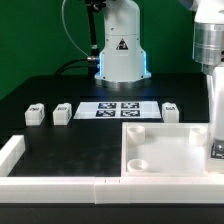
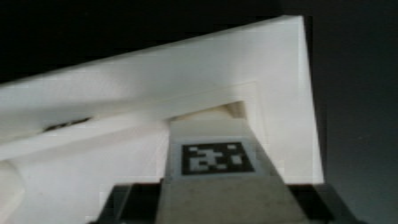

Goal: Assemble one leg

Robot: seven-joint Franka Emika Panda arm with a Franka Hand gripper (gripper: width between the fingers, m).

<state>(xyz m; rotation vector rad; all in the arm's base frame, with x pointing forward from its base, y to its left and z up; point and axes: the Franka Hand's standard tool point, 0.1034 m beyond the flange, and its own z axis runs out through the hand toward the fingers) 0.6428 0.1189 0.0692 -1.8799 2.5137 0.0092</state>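
The two-finger gripper (image 2: 210, 195) is clamping a small white plastic leg (image 2: 217, 160) bearing a black-and-white square tag, holding it over the large white square tray-like panel (image 1: 165, 150) at the desk's near corner on the exterior view's right. Three more small white plastic legs (image 1: 62, 113) are sitting toward the far edge, flanking the flat white marker board (image 1: 118, 109).

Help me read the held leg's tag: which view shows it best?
The wrist view: the leg is at the bottom centre, tag facing the camera, over the tray. In the exterior view the gripper shows the leg at the right edge.
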